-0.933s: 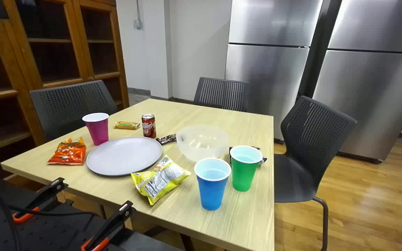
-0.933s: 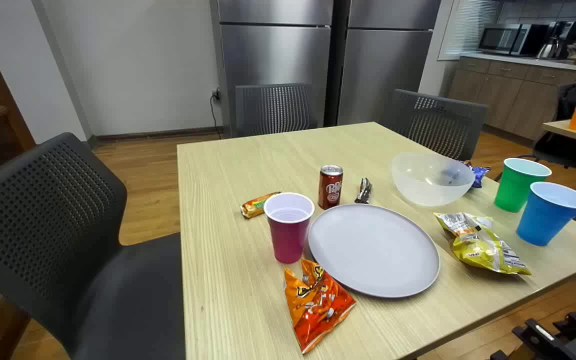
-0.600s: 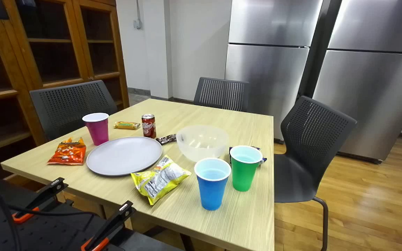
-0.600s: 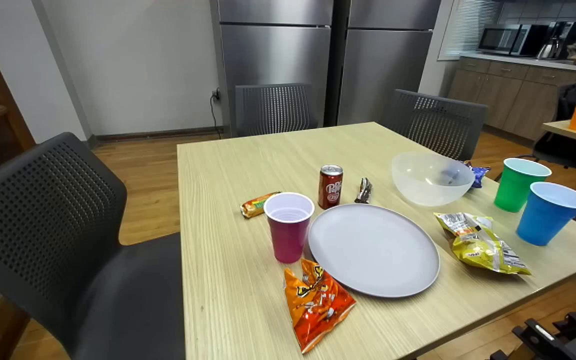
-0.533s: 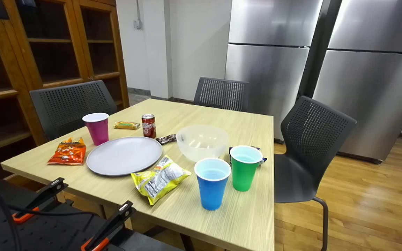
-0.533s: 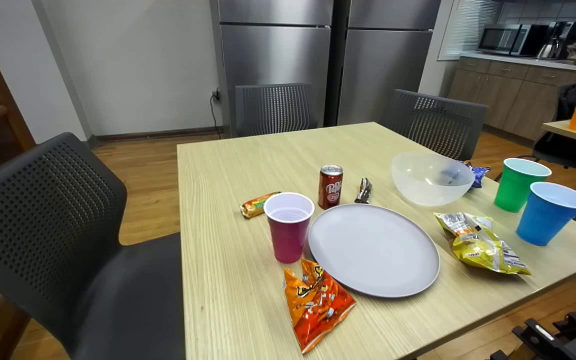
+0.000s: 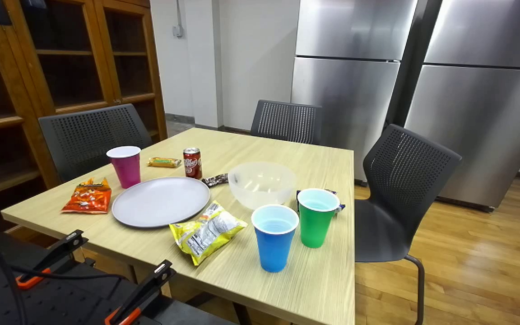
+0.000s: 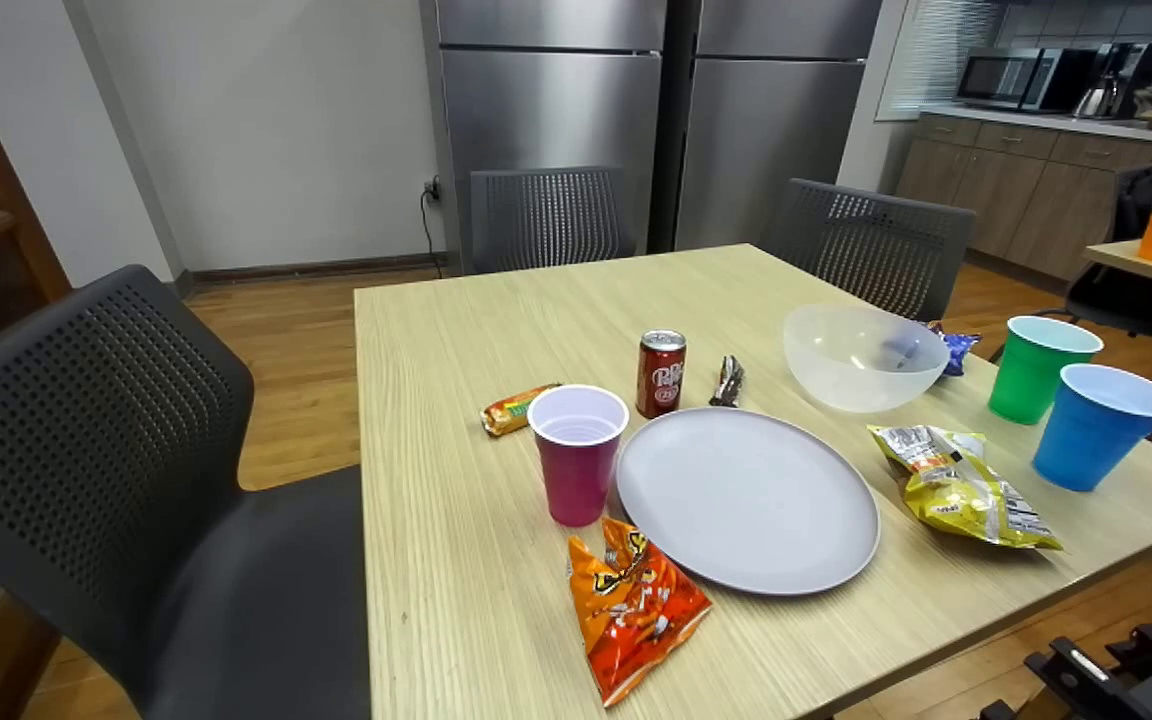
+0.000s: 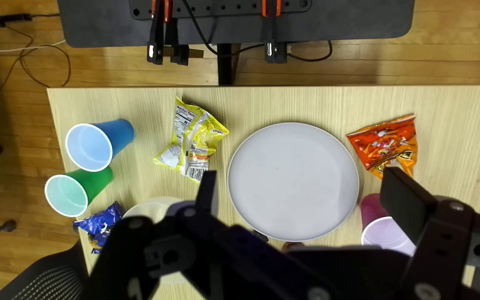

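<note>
On the bench (image 8: 496, 330), just beside the purple cup (image 8: 578, 465), the plate (image 8: 748, 500) is being framed by the spread, empty pincer (image 9: 299, 181); toppling the cup is possibly being risked by off-centre lowering.

The pale, straight-edged, wood-grained surface (image 8: 496, 330) looks smooth and satin. The round light-grey plate (image 9: 293, 181) appears to be plastic, matt and even; the deep translucent white bowl (image 7: 260, 198) looks like frosted plastic. The tapered blue cup (image 7: 274, 248), tapered green cup (image 7: 316, 228) and tapered magenta cup (image 8: 576, 475) are smooth, softly shiny plastic. The crumpled yellow snack bag (image 9: 192, 143) and crumpled orange-red snack bag (image 8: 634, 610) gleam like glossy film. The cylindrical dark-red can (image 8: 661, 378) is metal, its top bright silver. The black, two-fingered claw (image 9: 300, 183) looks mostly matt.
</note>
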